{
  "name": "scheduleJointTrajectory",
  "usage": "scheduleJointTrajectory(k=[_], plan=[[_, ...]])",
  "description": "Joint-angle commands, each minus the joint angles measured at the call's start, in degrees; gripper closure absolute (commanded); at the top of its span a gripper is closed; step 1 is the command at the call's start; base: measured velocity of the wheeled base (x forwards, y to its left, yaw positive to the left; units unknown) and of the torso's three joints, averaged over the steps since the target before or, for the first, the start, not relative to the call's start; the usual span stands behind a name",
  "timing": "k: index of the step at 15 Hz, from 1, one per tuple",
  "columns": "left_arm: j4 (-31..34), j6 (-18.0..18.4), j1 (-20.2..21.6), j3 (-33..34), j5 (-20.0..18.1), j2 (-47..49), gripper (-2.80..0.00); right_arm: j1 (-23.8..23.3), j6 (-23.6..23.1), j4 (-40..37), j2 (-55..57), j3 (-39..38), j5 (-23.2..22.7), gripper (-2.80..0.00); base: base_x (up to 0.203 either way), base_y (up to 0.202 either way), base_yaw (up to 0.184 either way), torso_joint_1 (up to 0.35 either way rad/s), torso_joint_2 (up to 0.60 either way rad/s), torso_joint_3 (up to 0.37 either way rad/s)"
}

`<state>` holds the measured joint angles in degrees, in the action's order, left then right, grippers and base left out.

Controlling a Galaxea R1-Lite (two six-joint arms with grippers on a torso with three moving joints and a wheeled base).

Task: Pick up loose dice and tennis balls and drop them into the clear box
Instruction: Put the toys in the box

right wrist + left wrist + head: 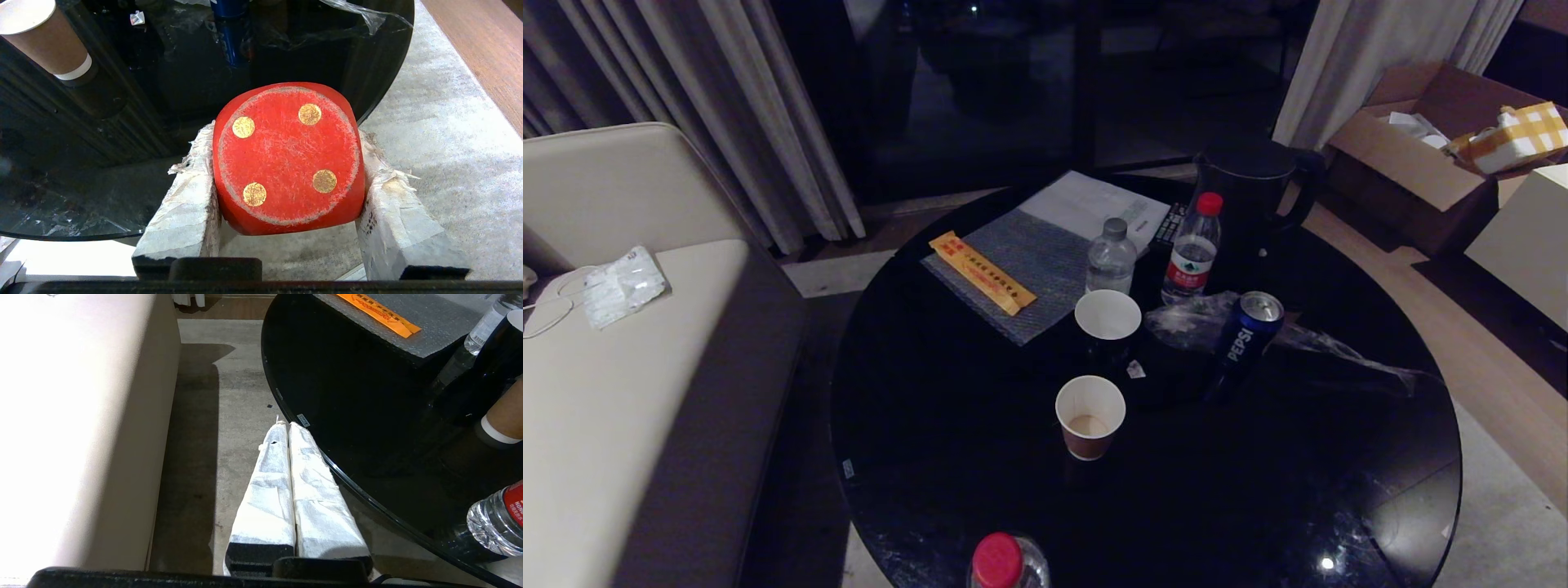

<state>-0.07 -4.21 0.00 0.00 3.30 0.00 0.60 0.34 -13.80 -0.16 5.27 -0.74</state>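
A red die (286, 159) with gold pips, four of them facing the camera, sits clamped between the white-wrapped fingers of my right gripper (286, 139). The gripper holds it above grey carpet, just off the rim of the round black table (122, 143). My left gripper (288, 424) is shut with nothing in it and hangs over the floor between the table's edge (359, 396) and the beige sofa (81, 416). Neither arm shows in the head view. The tennis balls and the clear box are out of view.
The black table (980, 490) carries two paper cups (1089, 415) (1107, 318), a Pepsi can (1248, 335), water bottles (1192, 249) (1111, 257) (1001, 563), a dark kettle (1250, 188) and an orange packet (982, 272). A sofa (605, 392) stands to the left and a cardboard carton (1429, 147) at the back right.
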Motion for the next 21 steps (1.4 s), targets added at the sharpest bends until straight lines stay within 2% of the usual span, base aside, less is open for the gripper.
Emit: scheduleJointTrajectory(k=[1,21], plan=[[-0.01,-0.19,0.00,0.09,0.04,0.09,0.00,0.02,0.01,-0.09,0.16,0.01,-0.05,0.00,0.000,0.000,0.000,0.000,0.00,0.000],[-0.10,-0.19,0.00,0.09,0.04,0.09,0.00,0.02,0.01,-0.09,0.16,0.01,-0.05,0.00,0.000,0.000,0.000,0.002,0.00,0.184]])
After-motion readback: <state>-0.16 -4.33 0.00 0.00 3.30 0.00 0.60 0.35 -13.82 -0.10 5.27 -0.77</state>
